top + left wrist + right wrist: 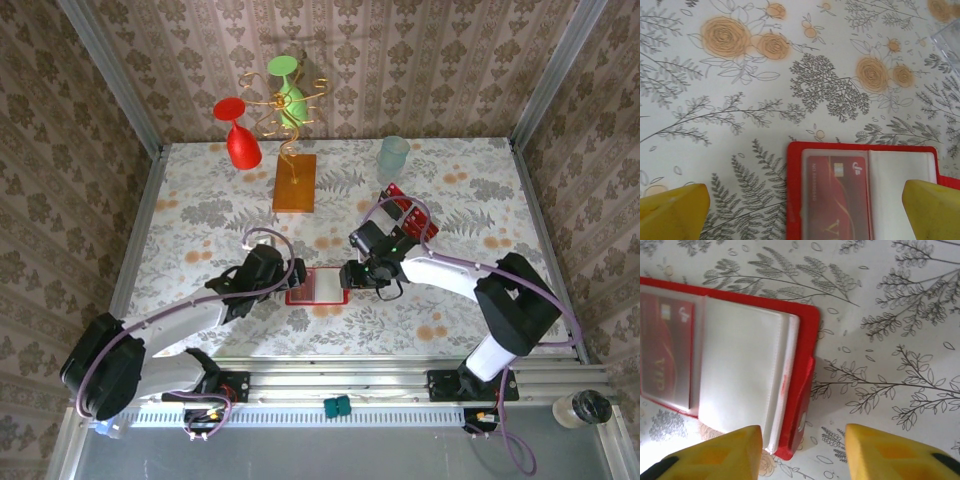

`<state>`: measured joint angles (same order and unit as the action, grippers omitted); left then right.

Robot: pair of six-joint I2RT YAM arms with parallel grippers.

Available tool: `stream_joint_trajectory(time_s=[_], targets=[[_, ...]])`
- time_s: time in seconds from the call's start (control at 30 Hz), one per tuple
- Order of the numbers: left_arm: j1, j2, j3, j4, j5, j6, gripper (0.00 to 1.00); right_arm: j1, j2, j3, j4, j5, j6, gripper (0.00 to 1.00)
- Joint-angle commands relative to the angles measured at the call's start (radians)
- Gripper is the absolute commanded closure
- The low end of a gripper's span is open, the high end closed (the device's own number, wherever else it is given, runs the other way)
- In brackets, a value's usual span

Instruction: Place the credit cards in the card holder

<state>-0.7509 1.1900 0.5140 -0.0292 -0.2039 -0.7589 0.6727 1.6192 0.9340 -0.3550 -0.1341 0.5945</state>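
Between the two arms, toward the front of the counter [200, 200], the card holder [317, 285] is lying open and flat, pale pockets facing up. One credit card [837, 195] is sitting inside a pocket under its clear cover; the neighbouring pocket is showing blank. The other credit cards [410, 215] are waiting in a red stack further back on the right, well apart from the holder; their count cannot be told.

Entry, left pincer [802, 215]: jaws are standing wide and holding nothing, hovering over the holder's near edge. One yellow fingertip [932, 210] is overlapping the holder's far end, and the other is sitting over bare counter. Judgement: it is stationed there to pin the holder down while a card slides in.

Entry, right pincer [807, 455]: jaws are standing partly apart, empty, hanging over the holder's outer red edge. Judgement: carrying nothing, it is probably closing to grip that edge.

Judgement: the holder is being kept flat and open because the pocket mouths look tight. The task is looking early, with one card in.
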Motion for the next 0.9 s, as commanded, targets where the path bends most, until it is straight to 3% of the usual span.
stream_joint_trajectory(time_s=[0.0, 0.2, 0.27, 0.87], targets=[[-0.012, 0.025, -0.025, 0.078, 0.047, 0.011, 0.00, -0.020, 0.023, -0.018, 0.026, 0.020, -0.020, 0.64], [-0.018, 0.093, -0.028, 0.126, 0.070, -0.004, 0.00, -0.053, 0.024, -0.040, 0.044, -0.005, -0.033, 0.95], [-0.023, 0.117, -0.024, 0.141, 0.076, -0.007, 0.00, -0.063, 0.012, -0.052, 0.044, -0.009, -0.036, 1.00], [-0.077, 0.292, 0.052, 0.251, 0.106, -0.012, 0.00, -0.090, -0.006, -0.104, 0.083, -0.053, -0.028, 1.00]])
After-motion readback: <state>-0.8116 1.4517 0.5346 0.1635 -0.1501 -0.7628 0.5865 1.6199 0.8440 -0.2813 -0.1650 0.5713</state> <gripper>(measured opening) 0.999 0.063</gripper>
